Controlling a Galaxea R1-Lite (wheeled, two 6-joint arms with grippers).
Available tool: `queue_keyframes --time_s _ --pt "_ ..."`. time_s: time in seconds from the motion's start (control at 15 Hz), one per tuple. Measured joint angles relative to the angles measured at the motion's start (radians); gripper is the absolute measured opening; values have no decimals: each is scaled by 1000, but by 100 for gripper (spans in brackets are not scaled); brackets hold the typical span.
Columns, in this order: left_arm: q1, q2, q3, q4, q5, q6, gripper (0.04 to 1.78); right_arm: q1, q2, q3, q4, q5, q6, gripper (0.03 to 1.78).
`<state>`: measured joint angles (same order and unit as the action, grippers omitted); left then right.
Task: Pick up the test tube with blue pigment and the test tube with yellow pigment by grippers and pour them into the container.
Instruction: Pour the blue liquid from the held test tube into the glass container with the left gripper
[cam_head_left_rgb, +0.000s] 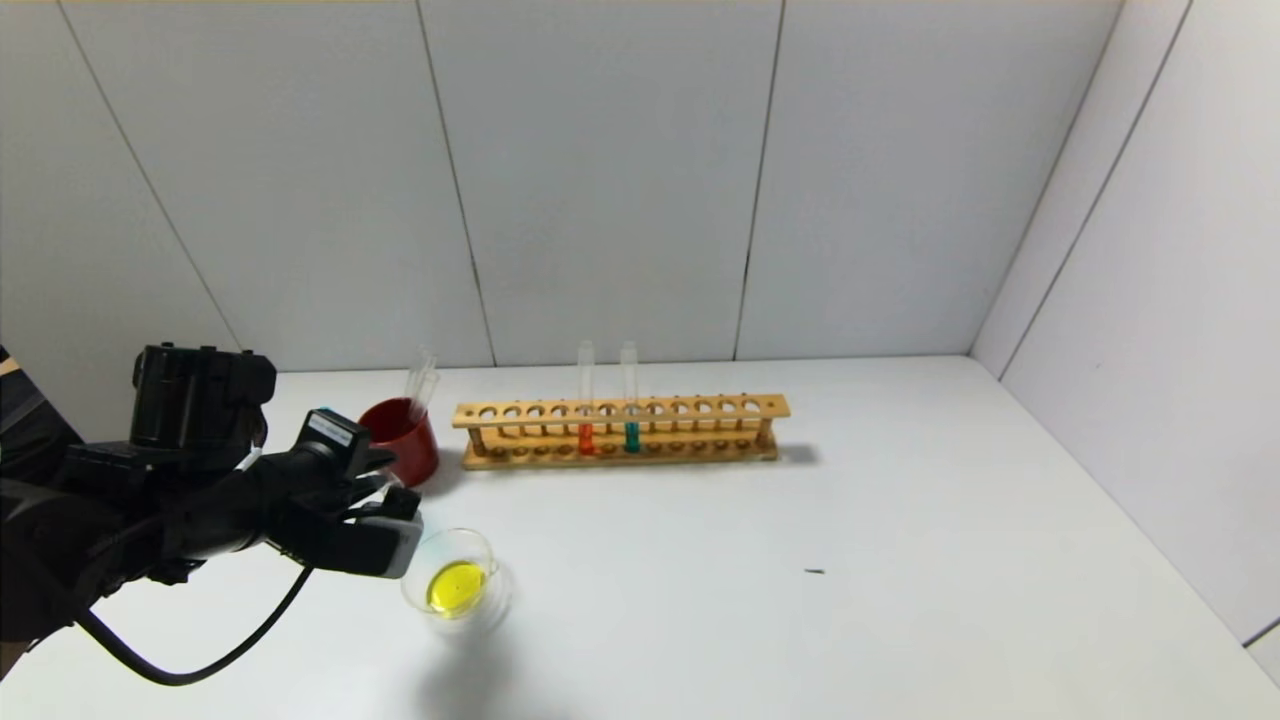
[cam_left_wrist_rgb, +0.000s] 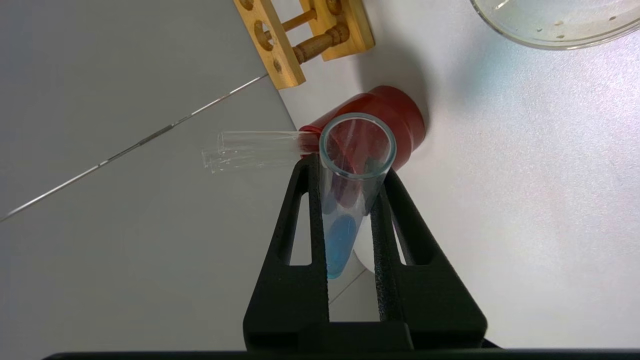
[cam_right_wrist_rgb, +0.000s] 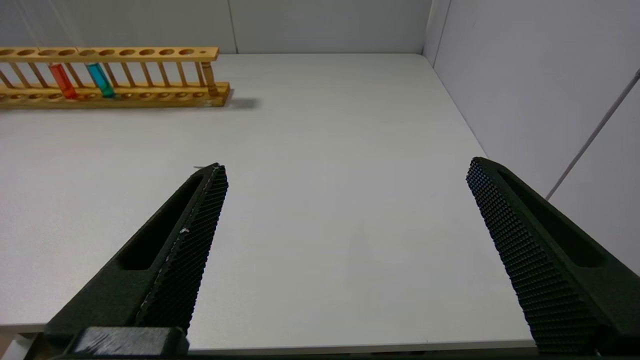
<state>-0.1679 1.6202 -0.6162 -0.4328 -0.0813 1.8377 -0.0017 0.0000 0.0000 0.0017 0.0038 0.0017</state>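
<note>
My left gripper (cam_head_left_rgb: 398, 522) is shut on the test tube with blue pigment (cam_left_wrist_rgb: 340, 240), which lies between the fingers (cam_left_wrist_rgb: 300, 210) with its open mouth past the fingertips and the blue liquid at its closed end. The gripper hangs just left of and above the container (cam_head_left_rgb: 488, 560), a clear glass dish holding yellow liquid; its rim shows in the left wrist view (cam_left_wrist_rgb: 550, 44). No tube with yellow liquid is in view. My right gripper (cam_right_wrist_rgb: 345, 170) is open and empty over the table's front right, out of the head view.
A dark red cup (cam_head_left_rgb: 405, 445) with empty clear tubes (cam_head_left_rgb: 422, 375) stands behind the left gripper. A wooden rack (cam_head_left_rgb: 700, 408) at the back holds an orange-liquid tube (cam_head_left_rgb: 586, 436) and a teal-liquid tube (cam_head_left_rgb: 631, 436). Walls close the back and right.
</note>
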Motion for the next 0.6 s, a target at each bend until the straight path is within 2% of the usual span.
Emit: queue_keyframes --time_s 0.6 --pt "26 67 -47 -5 3 178 31 0 0 0 0 0 0 175"
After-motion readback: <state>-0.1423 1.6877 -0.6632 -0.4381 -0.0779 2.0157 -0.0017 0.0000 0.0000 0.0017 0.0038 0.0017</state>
